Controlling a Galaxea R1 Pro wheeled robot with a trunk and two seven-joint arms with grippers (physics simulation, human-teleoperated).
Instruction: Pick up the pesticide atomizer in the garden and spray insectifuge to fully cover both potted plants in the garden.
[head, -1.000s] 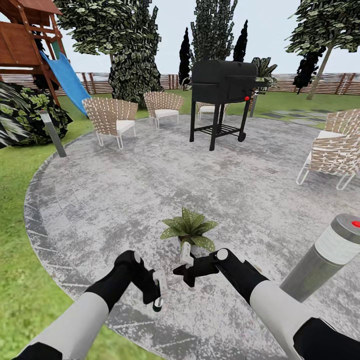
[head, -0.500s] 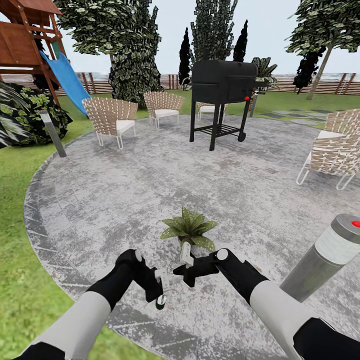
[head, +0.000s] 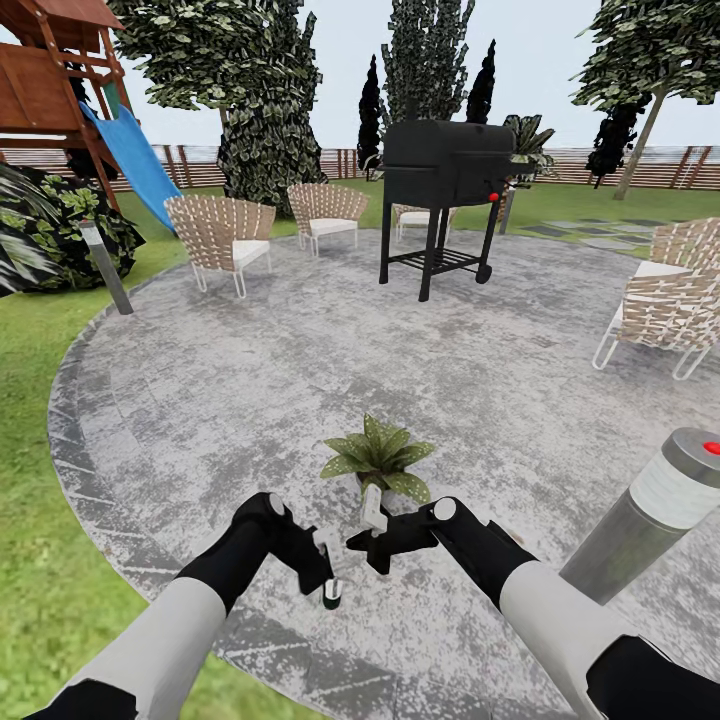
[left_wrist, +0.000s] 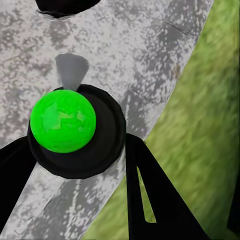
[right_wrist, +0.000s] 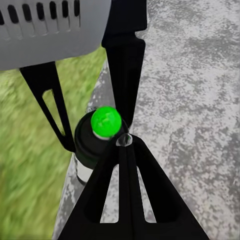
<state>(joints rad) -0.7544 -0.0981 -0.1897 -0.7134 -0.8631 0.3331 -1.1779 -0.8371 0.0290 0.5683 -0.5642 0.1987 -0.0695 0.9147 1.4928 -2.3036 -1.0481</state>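
Note:
A small black pesticide atomizer (head: 330, 598) with a bright green round top (left_wrist: 62, 120) sits between the black fingers (left_wrist: 150, 195) of my left gripper (head: 327, 575), which is shut on it low over the grey patio. My right gripper (head: 372, 518) hovers just to the right of it and is shut with nothing between its fingers (right_wrist: 125, 190); past them the right wrist view shows the atomizer (right_wrist: 102, 130). One potted plant (head: 378, 458), a speckled green rosette in a tiny grey pot, stands just beyond the right gripper. The second potted plant is out of view.
A grey bollard light (head: 650, 520) with a red dot stands close at the right. Farther across the round patio (head: 250, 380) are a black grill (head: 445, 190) and woven chairs (head: 220, 240). Lawn (head: 40, 520) borders the left, with a bollard (head: 105, 265), a bush and a slide.
My left arm has carried the atomizer to the right, closer to the right gripper. The right arm and the plant have stayed put.

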